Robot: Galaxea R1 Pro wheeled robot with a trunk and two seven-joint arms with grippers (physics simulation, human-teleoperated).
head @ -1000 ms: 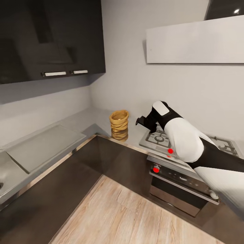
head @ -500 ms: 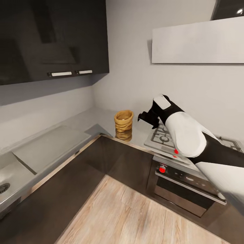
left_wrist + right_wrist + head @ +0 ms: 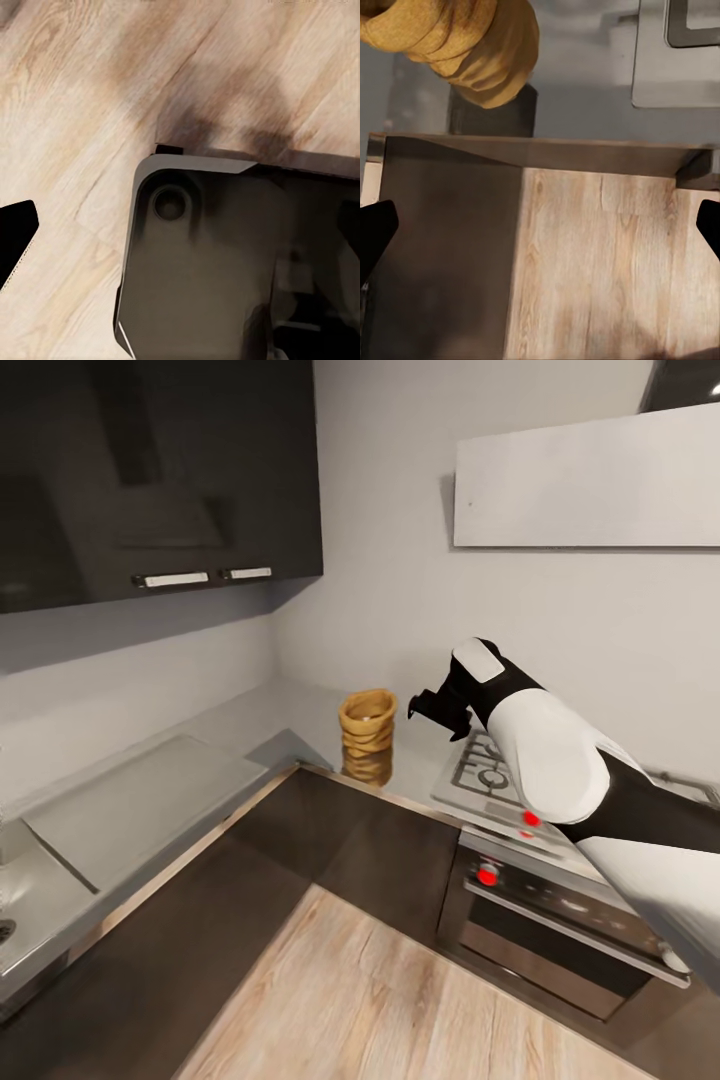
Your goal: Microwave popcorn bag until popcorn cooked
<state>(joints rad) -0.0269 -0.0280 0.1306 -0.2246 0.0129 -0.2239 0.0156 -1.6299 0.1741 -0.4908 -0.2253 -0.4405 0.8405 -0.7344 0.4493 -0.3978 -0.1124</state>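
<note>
Step in hand: reach for pickup. Popcorn bag (image 3: 368,721) stood upright near the counter (image 3: 300,710) inner corner edge, beside the hob (image 3: 490,775). Right hand (image 3: 436,712) spread, empty, just beside it. Next: advance, close on bag.

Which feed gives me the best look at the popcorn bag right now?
The head view: the popcorn bag stands whole and upright on the countertop, beside the hob, with the right tool near it. The right wrist view catches just part of the bag, cropped at the frame edge. The left wrist view looks at floor.
</note>
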